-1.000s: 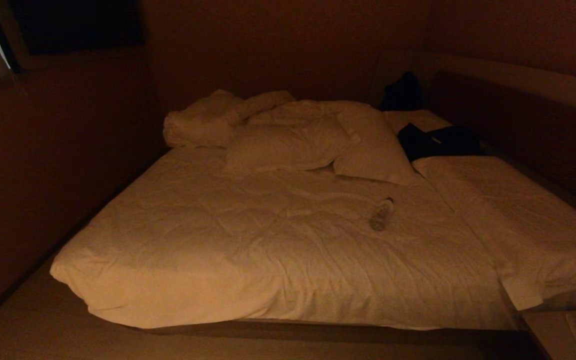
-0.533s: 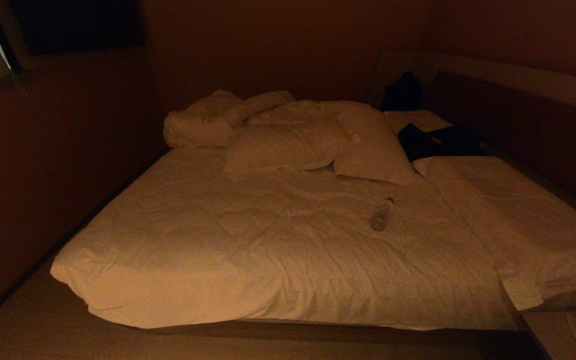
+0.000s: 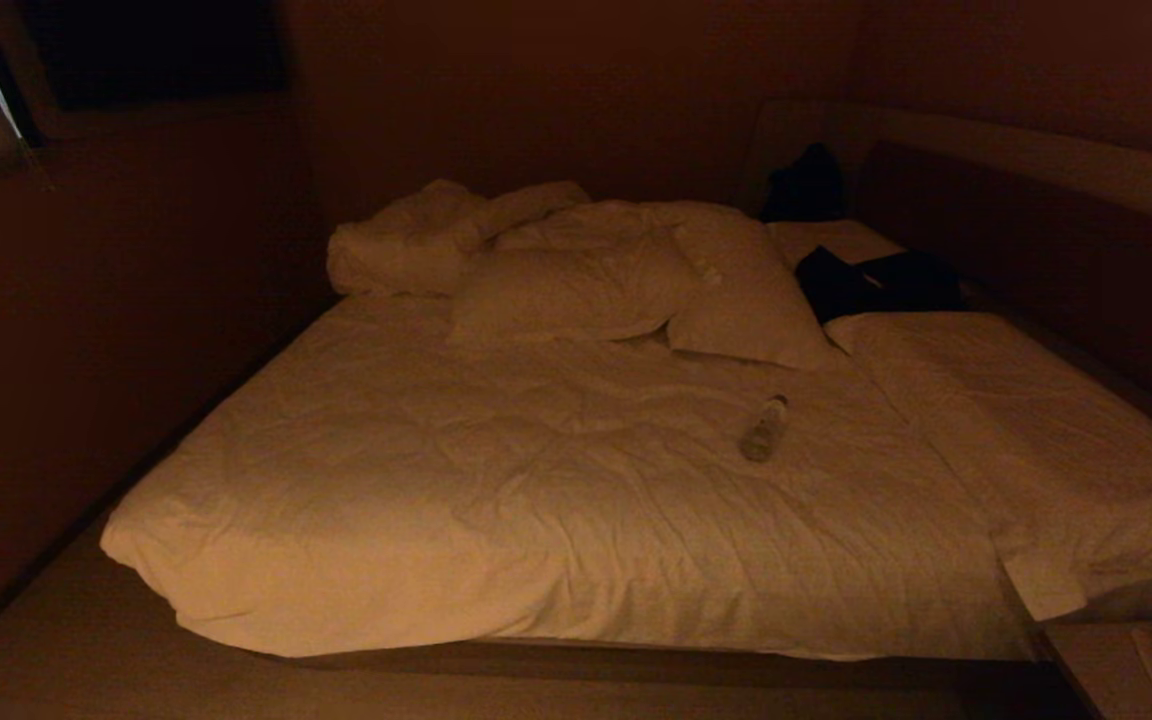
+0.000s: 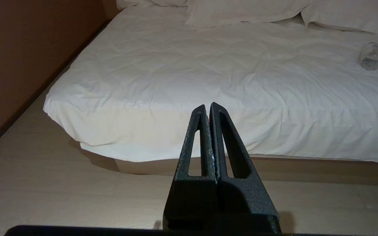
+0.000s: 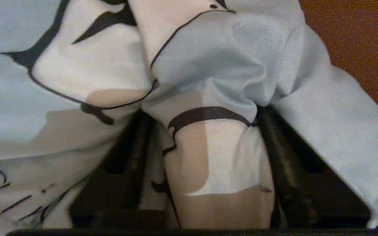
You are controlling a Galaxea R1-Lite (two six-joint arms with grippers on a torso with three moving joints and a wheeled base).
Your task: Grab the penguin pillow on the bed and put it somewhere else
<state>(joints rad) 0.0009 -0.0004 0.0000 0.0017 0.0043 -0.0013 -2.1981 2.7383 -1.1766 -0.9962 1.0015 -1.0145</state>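
The penguin pillow [image 5: 208, 82] fills the right wrist view, its pale grey-blue cloth with black-and-white penguin print and a bit of lettering bunched between the two dark fingers of the right gripper [image 5: 205, 157]. The jaws stand apart with a fold of the cover lying between them; whether they press on it or have let go I cannot tell. Behind the pillow is an orange-brown woven surface [image 5: 366, 42], not white bedding, so the pillow seems to be off the bed [image 3: 556, 500] already; what carries it is not shown. In the head view the pillow appears nowhere on the bed, which holds only plain white pillows [image 3: 576, 290] at its head end, a clear bottle [image 3: 764, 430] lying on the duvet near the middle, and dark clothing [image 3: 876, 280] toward the far right corner. I judge the move nearly done: what remains is a clean release and pulling the arm away.

The left gripper [image 4: 207, 108] hangs off the foot edge of the bed, jaws pressed together and empty.

Against the earlier head pictures nothing on the bed has shifted; bottle, pillows and clothing lie as before.
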